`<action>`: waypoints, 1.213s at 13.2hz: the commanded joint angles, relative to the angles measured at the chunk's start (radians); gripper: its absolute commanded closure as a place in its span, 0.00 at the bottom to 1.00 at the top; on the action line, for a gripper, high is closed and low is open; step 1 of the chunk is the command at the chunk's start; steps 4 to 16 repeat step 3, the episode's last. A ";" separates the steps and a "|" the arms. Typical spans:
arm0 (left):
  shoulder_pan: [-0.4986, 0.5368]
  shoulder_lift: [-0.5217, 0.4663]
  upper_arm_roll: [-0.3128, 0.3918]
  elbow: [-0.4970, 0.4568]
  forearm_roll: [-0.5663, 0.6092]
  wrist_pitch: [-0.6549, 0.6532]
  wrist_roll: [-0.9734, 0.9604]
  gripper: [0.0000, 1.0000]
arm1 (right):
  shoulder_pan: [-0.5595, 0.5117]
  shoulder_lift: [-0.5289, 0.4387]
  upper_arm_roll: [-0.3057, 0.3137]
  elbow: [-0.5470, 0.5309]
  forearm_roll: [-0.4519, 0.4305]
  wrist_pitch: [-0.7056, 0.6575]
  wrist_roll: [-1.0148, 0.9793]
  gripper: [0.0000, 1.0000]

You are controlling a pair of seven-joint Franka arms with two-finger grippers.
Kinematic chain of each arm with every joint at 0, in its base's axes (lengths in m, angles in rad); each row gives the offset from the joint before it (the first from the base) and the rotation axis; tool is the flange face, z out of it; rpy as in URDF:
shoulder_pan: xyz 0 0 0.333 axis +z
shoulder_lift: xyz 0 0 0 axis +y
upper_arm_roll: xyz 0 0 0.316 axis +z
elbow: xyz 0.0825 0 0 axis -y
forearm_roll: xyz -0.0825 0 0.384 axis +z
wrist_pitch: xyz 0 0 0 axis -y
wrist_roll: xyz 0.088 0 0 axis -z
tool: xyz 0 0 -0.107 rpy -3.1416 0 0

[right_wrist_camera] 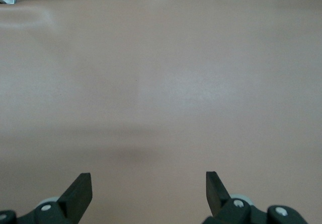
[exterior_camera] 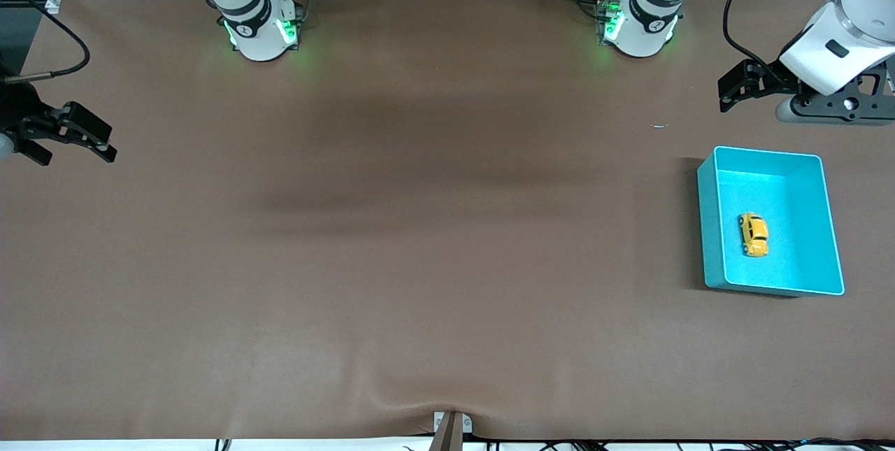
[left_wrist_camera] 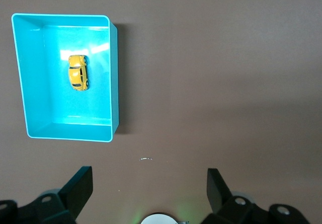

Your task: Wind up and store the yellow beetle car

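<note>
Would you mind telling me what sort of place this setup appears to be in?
Probably a robotics lab bench. Two white arm bases are fixed along a brown-covered table, with cables and metal framing past its edge. A toy car lies in a turquoise bin; both grippers hang open.

Wide table covered in a matte brown sheet [exterior_camera: 391, 241], seen from the front camera as a clock face. Faintly rippled at 6 o'clock, where a small grey metal clamp [exterior_camera: 449, 428] grips the near edge. Bolted down at 11 o'clock, the right arm's round white base [exterior_camera: 260, 35] with green lights; at 1 o'clock, the left arm's matching white base [exterior_camera: 640, 28]. Between 3 and 4 o'clock, a rectangular turquoise plastic bin [exterior_camera: 707, 227], flat on the sheet. At 2 o'clock, a tiny pale sliver [exterior_camera: 661, 126], too small to identify.
</note>
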 commanded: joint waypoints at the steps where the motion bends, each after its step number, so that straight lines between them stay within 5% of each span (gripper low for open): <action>1: 0.003 0.012 0.001 0.031 -0.016 -0.025 0.012 0.00 | 0.021 -0.005 -0.007 -0.002 0.006 0.008 0.018 0.00; 16: 0.003 0.012 0.001 0.031 -0.016 -0.023 0.012 0.00 | 0.024 -0.008 -0.006 -0.001 0.006 0.009 0.018 0.00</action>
